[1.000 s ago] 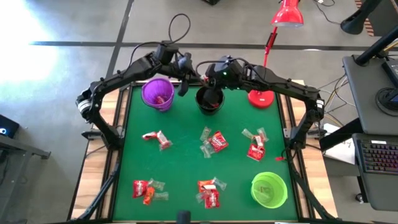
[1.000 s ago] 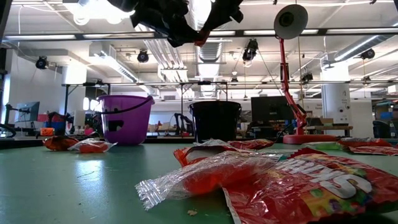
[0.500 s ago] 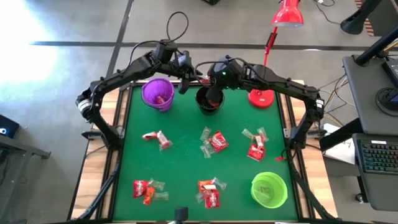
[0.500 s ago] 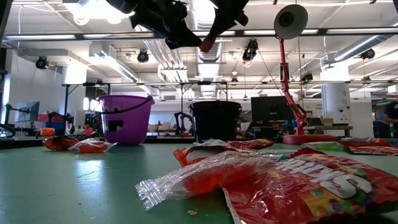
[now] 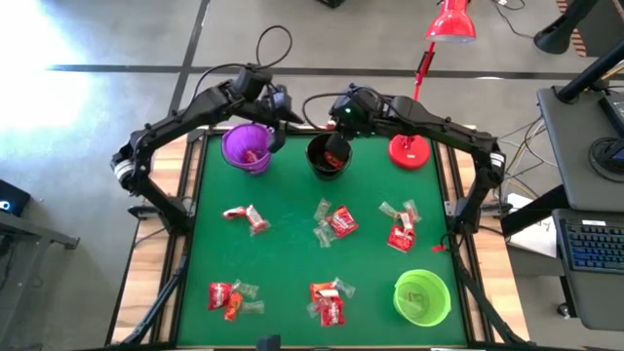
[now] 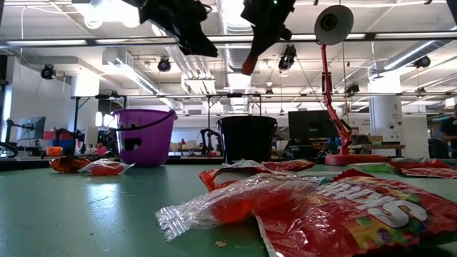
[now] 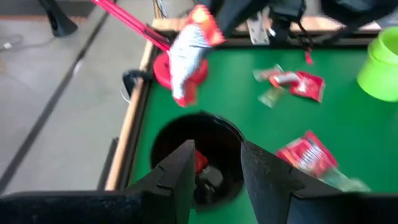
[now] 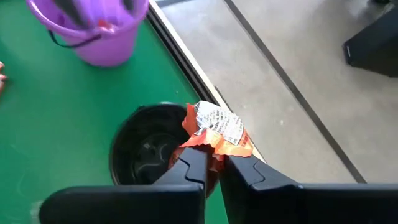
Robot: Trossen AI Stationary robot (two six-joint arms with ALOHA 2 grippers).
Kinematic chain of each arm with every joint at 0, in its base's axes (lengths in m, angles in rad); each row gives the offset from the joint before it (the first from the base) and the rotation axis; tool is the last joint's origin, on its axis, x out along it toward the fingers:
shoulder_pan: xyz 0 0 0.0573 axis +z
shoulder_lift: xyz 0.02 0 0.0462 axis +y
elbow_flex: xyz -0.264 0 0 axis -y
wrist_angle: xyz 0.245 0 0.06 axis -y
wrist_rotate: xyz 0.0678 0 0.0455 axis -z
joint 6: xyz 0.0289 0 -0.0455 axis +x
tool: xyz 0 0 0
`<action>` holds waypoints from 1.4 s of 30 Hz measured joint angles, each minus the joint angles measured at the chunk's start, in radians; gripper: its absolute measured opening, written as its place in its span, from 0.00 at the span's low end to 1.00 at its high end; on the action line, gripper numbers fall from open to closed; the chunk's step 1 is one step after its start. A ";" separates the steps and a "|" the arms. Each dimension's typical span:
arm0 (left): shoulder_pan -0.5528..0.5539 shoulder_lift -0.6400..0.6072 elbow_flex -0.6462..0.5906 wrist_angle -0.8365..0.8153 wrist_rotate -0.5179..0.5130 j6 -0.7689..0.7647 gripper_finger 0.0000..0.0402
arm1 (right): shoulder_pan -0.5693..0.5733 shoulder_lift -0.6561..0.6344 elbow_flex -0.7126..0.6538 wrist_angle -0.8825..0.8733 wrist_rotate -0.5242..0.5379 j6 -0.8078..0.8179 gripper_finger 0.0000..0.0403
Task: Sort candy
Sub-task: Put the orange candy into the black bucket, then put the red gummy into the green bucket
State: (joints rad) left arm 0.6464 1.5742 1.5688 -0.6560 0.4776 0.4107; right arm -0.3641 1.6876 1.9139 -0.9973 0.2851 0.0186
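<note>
While the left gripper [image 5: 276, 114] hangs between the purple cup [image 5: 247, 146] and the black cup [image 5: 329, 156], its fingers are parted and nothing is gripped. An orange wrapped sweet [image 8: 214, 132] is pinched in the closed right gripper [image 8: 210, 163] above the black cup's rim, presumably for dropping in. Other candy [image 5: 331, 222] is scattered on the green table [image 5: 288, 249]. The cups' contents are partly visible from above.

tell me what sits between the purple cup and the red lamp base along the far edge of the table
The black cup sits between the purple cup and the red lamp base, seen in the high view; the low view shows the same order.
</note>
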 joint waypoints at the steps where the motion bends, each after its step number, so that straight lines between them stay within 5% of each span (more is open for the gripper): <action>1: 0.000 -0.010 0.000 -0.030 0.001 0.001 0.28 | -0.002 0.006 -0.003 -0.006 -0.006 0.004 0.06; 14: -0.003 -0.102 0.000 -0.331 0.002 0.028 0.28 | -0.008 0.084 -0.006 -0.010 0.004 -0.019 0.35; 27: -0.023 -0.138 -0.012 -0.663 0.002 -0.006 0.28 | 0.009 0.031 0.026 -0.080 -0.002 0.063 0.40; 35: -0.064 -0.150 -0.184 -0.722 0.001 -0.036 0.28 | 0.041 0.020 0.084 -0.214 -0.004 0.088 0.40; 42: -0.136 -0.184 -0.391 -0.602 -0.002 -0.140 0.28 | 0.046 0.020 0.094 -0.285 0.004 0.165 0.40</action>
State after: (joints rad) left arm 0.5106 1.3903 1.1780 -1.2579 0.4758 0.2709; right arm -0.3183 1.7077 2.0075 -1.2825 0.2888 0.1832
